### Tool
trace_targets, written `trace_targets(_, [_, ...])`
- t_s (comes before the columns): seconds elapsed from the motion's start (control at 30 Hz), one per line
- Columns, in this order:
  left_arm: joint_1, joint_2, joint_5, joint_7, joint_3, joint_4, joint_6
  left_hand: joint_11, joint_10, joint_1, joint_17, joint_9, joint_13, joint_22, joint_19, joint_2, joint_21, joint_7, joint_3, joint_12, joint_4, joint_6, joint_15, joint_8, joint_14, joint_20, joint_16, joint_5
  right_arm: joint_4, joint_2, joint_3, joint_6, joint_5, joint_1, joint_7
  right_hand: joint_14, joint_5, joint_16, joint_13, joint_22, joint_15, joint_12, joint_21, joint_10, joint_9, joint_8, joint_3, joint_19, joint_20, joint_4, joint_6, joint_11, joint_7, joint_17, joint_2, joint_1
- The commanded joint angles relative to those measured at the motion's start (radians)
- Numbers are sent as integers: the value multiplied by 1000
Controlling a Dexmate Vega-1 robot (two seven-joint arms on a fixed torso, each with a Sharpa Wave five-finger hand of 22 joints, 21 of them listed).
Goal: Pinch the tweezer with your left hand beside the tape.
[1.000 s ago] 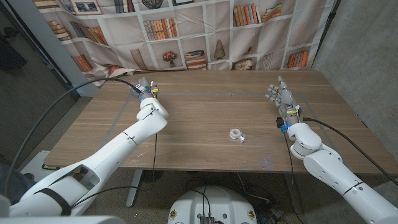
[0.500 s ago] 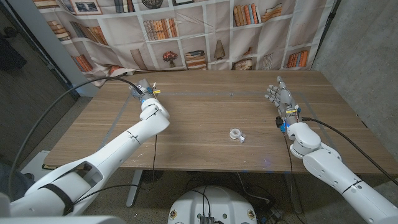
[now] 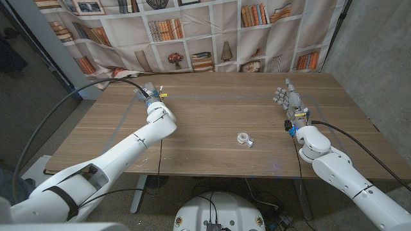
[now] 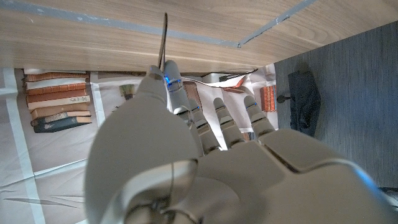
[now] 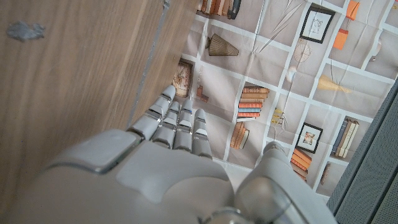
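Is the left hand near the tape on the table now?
No, the left hand is at the far left, well apart from the tape.

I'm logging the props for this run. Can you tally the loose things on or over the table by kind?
Tweezer, held in the left hand: 1
Tape, lying mid-table: 1
Total: 2

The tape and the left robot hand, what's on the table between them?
Nothing: in the head view the stretch from the tape to the left robot hand, which holds the tweezer, is bare wooden table.
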Motion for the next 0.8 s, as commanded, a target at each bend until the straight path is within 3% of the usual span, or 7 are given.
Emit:
trace_targets(0.03, [-17,-9,3,-17,22,33,5,-2,-8,-6,2,3,2,1,4,0,-7,1,5,1,2,-6,-58,-1,-5,4,-1,-2,4,0,-2,-7,5,3,2,8,-2,-1,1,4,3,1,-4,9,2,-1,2,9,1,-7,6,0,0,5,12,2])
trace_targets(0.8, [-47,-25,19,-39,87,106,49,-4,-14,-15,2,3,2,2,7,-1,-12,0,9,-2,5,-9,-57,-2,-11,4,-4,-2,11,-3,-8,-15,12,12,13,7,-2,-2,1,4,3,0,-8,9,2,-1,1,10,1,-8,6,0,-1,5,13,1])
